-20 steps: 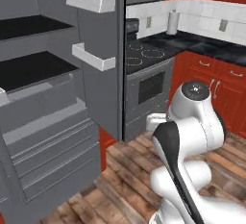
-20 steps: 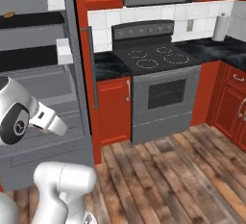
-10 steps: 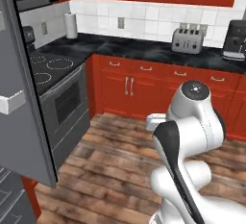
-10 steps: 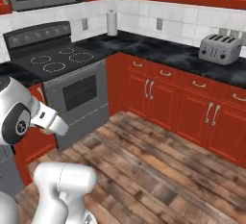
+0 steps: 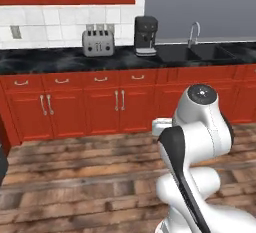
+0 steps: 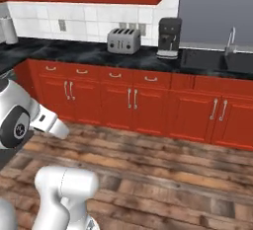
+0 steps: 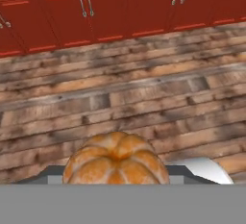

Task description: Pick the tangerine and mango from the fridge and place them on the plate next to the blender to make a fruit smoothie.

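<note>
The tangerine [image 7: 116, 160], a round orange fruit with ribbed segments, sits close up at the bottom of the hand view. My gripper [image 7: 116, 176] is shut on it, and the fruit hides the fingertips. It hangs above the wooden floor [image 7: 144, 98], facing the red cabinet doors [image 7: 86, 6]. My white arm [image 5: 197, 127] stands folded in front of the base, and its hand [image 6: 49, 122] sticks out low to one side. The mango, fridge, plate and blender are out of view.
A black counter [image 5: 50, 59] runs over red cabinets [image 6: 123, 100]. On it stand a silver toaster [image 5: 98, 42] and a dark coffee machine [image 5: 146, 35], with a sink and faucet [image 5: 194, 32] to the right. A paper towel roll [image 6: 7, 30] stands at the far left.
The base has turned, so both base views swept from the open fridge past the stove to the counter with toaster, coffee machine and sink. The arm keeps its folded pose.
</note>
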Tool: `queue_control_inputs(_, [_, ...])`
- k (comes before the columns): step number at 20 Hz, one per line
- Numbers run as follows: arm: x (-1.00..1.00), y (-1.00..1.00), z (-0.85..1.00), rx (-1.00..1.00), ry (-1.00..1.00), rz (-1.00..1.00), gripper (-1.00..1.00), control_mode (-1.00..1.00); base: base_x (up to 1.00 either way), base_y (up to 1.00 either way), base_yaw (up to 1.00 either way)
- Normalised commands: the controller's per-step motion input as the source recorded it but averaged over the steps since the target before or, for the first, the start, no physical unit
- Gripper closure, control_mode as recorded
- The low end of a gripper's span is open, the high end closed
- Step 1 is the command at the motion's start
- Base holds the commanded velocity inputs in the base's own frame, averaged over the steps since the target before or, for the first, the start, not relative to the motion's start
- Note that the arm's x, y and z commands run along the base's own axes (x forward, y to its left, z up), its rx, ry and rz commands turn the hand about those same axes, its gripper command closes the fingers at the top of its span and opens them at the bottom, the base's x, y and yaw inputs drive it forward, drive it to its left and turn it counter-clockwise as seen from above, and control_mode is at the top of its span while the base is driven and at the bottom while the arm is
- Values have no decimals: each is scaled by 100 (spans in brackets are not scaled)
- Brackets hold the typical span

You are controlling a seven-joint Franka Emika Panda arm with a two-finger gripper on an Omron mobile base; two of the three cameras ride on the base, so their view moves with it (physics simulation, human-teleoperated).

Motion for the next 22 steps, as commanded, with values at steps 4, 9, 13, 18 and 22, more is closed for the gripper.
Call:
queue_control_inputs(4, [0, 0, 0, 0, 0, 0, 100, 100, 96, -18, -48])
queue_control_inputs(9, [0, 0, 0, 0, 0, 0, 100, 100, 100, -1, -36])
queue_control_inputs(13, [0, 0, 0, 0, 0, 0, 100, 100, 100, -49, -23])
queue_control_inputs(18, [0, 0, 0, 0, 0, 0, 100, 100, 100, -97, -11])
queue_control_inputs(22, [0, 0, 0, 0, 0, 0, 100, 100, 100, -100, -5])
